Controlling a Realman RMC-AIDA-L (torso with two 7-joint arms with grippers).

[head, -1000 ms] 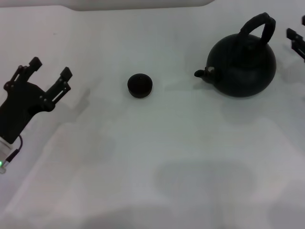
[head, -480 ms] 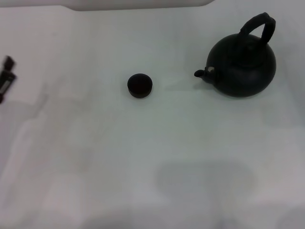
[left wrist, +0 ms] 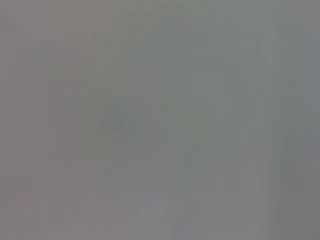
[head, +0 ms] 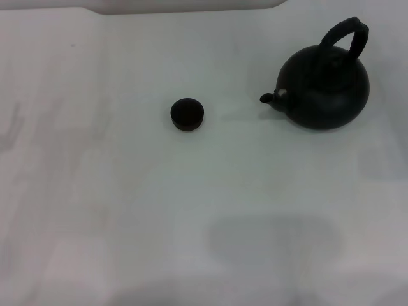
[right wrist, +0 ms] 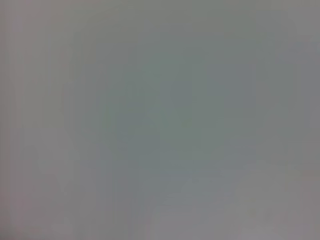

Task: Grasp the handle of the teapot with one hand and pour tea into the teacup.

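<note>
- Head view: both grippers, seen at the left and right edges a second ago, have gone from sight, so their finger state cannot be told. A dark teapot (head: 325, 86) stands upright at the far right of the white table (head: 204, 210), its handle (head: 347, 35) arching overhead and its spout (head: 271, 97) facing a small dark teacup (head: 187, 115), well apart.
- Left wrist view: only a blank grey blur.
- Right wrist view: the same blank grey.

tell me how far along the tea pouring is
The teapot stands upright on the table, its spout toward the teacup, which sits apart from it. Nothing is in hand: neither pincer shows in any view, and the handle is free. Whether the cup holds tea can't be made out. This fits either a pot waiting to be lifted or one set back down after pouring.
</note>
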